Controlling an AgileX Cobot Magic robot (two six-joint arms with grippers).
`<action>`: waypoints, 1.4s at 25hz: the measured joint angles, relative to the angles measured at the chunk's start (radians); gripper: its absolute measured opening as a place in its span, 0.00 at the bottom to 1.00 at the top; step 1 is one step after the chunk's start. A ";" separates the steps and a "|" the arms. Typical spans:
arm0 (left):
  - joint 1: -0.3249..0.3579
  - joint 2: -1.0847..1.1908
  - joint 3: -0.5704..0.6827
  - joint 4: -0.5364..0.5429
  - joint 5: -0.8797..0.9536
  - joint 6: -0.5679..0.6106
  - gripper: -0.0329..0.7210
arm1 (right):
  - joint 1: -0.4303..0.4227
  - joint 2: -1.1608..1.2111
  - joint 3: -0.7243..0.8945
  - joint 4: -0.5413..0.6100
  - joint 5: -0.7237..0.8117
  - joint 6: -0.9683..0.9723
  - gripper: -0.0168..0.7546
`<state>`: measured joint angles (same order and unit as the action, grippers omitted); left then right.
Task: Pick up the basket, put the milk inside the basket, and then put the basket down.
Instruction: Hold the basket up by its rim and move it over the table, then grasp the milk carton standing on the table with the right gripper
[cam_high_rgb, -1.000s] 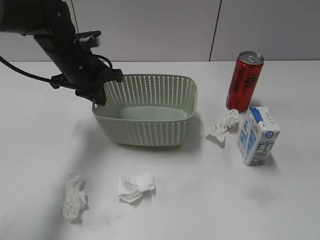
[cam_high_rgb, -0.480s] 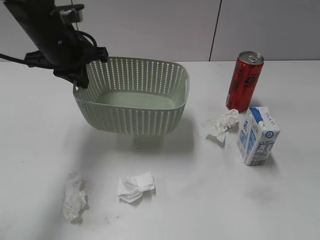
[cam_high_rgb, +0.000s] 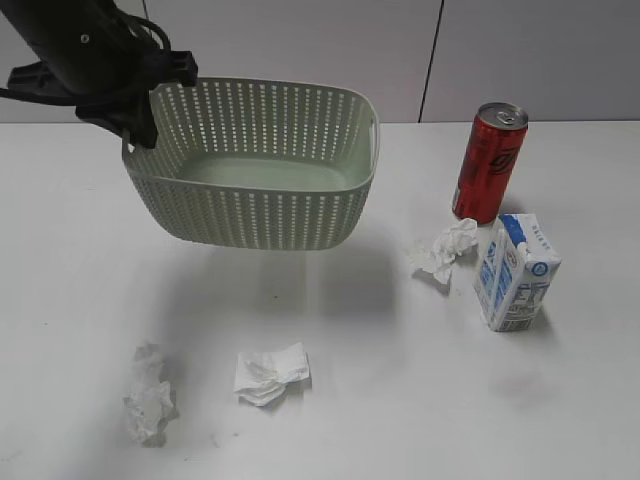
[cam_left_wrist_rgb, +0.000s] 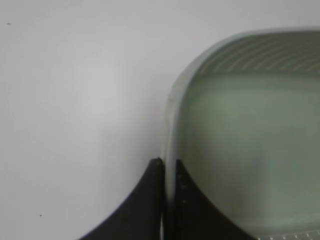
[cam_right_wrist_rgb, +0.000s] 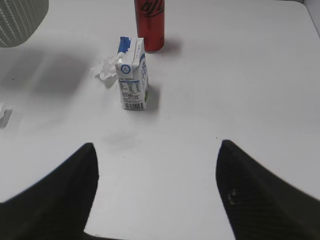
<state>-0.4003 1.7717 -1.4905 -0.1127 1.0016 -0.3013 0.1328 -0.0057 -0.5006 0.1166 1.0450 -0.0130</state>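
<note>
The pale sage-green basket (cam_high_rgb: 255, 205) hangs in the air above the table, tilted a little, empty inside. My left gripper (cam_high_rgb: 140, 128) is shut on the basket's left rim; in the left wrist view the jaws (cam_left_wrist_rgb: 169, 167) pinch the rim of the basket (cam_left_wrist_rgb: 250, 125). The white and blue milk carton (cam_high_rgb: 515, 272) stands upright on the table at the right, also in the right wrist view (cam_right_wrist_rgb: 132, 77). My right gripper (cam_right_wrist_rgb: 156, 150) is open and empty, above the table, well short of the carton. The right arm is outside the exterior view.
A tall red can (cam_high_rgb: 489, 162) stands behind the milk, also in the right wrist view (cam_right_wrist_rgb: 149, 22). A crumpled tissue (cam_high_rgb: 442, 248) lies just left of can and carton. Two more crumpled tissues (cam_high_rgb: 270, 372) (cam_high_rgb: 148, 395) lie on the white table (cam_high_rgb: 400, 400) at the front left.
My left gripper has lifted the basket off the table, up and to the left. Milk, can and tissues have not moved.
</note>
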 joint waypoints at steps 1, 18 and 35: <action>-0.009 0.000 0.000 0.004 -0.001 -0.003 0.02 | 0.000 0.000 0.000 -0.002 0.000 0.000 0.74; -0.040 0.004 0.000 0.007 -0.035 -0.034 0.02 | 0.000 0.352 -0.086 0.103 -0.167 -0.035 0.86; -0.040 0.013 0.000 0.002 -0.042 -0.034 0.02 | 0.130 1.431 -0.546 -0.004 -0.148 -0.002 0.86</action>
<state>-0.4398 1.7847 -1.4905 -0.1111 0.9600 -0.3355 0.2628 1.4255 -1.0470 0.1127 0.8968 -0.0151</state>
